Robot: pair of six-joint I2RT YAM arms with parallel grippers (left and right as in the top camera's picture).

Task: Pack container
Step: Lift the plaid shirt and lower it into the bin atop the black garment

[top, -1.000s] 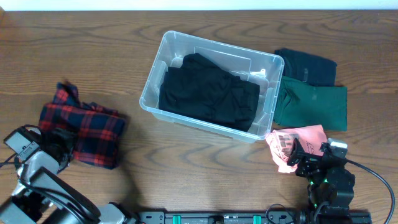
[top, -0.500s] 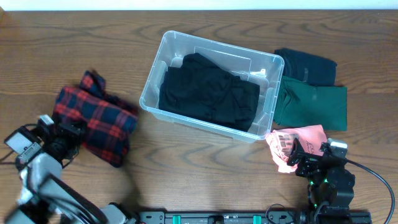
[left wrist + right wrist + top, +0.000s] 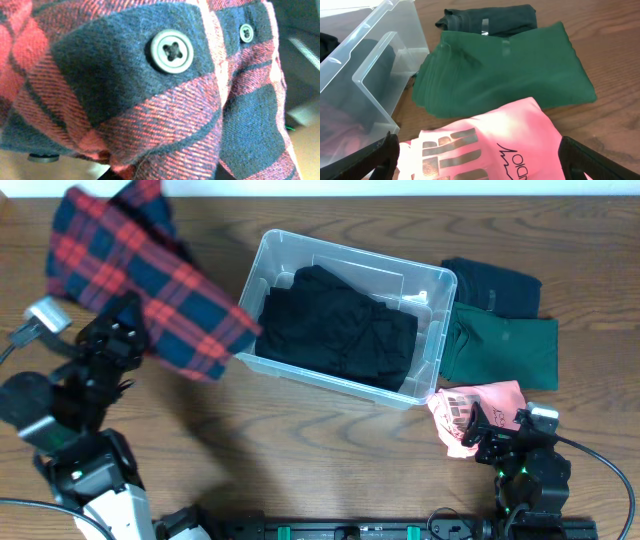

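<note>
The clear plastic container [image 3: 258, 264] stands at the table's middle with a black garment [image 3: 335, 328] in it. My left gripper [image 3: 112, 338] is shut on a red and navy plaid shirt [image 3: 140, 275] and holds it up in the air, left of the container. The plaid cloth [image 3: 150, 100] with its buttons fills the left wrist view. My right gripper [image 3: 497, 432] is open and rests at a pink shirt [image 3: 475, 408] by the container's near right corner. The pink shirt [image 3: 485, 145] lies between its fingers in the right wrist view, where the container [image 3: 375, 65] is at left.
A green folded garment [image 3: 505, 352] and a dark navy one [image 3: 493, 285] lie right of the container. They also show in the right wrist view, the green one [image 3: 505, 75] nearer, the dark one [image 3: 490, 20] beyond.
My left gripper has lifted the plaid shirt off the table at the left and carried it up and toward the container. The right arm has not moved.
</note>
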